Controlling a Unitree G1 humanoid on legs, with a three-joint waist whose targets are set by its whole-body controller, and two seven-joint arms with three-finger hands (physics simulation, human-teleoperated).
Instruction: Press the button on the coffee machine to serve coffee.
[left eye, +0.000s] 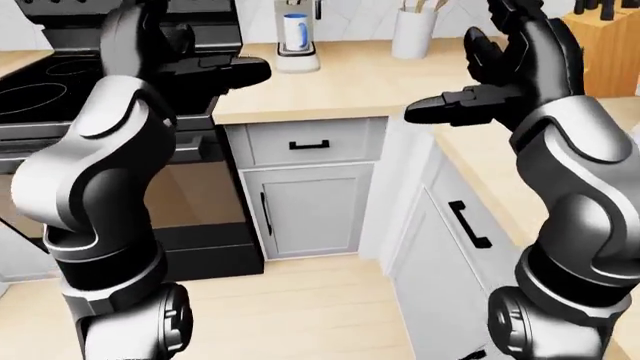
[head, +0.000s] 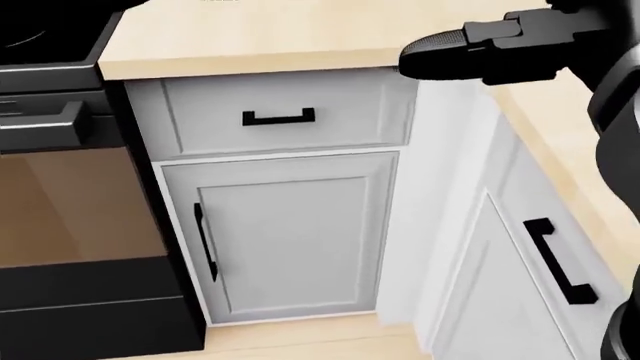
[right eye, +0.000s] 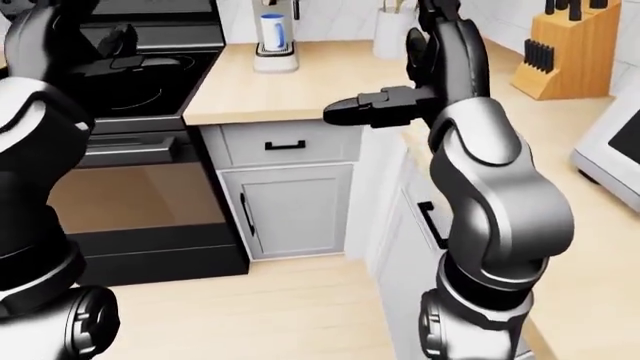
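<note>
1. Coffee machine (left eye: 297, 37) stands at 12 o'clock in the left-eye view, far in on the wooden countertop (left eye: 360, 86) against the wall, only its lower part in frame, with a blue-and-white mug (left eye: 295, 30) seated in it. Its button cannot be made out.
2. Bare countertop lies between the machine and the counter's near edge; a white utensil holder (left eye: 412, 31) stands at 1 o'clock, apart from the machine.
3. Right hand (left eye: 510, 64) hangs over the counter corner at 2 o'clock, fingers spread and empty, one finger (left eye: 440, 109) jutting toward 9 o'clock.
4. Left hand (left eye: 185, 52) is raised at 10 o'clock over the black stove (left eye: 40, 90); whether its fingers are spread or curled I cannot tell.
5. Below the edge sit a grey drawer (head: 280, 112) and cabinet door (head: 285, 236), with open wood floor (left eye: 300, 307) between both arms.
6. Knife block (right eye: 560, 49) stands at 2 o'clock in the right-eye view, on the counter's right run.
</note>
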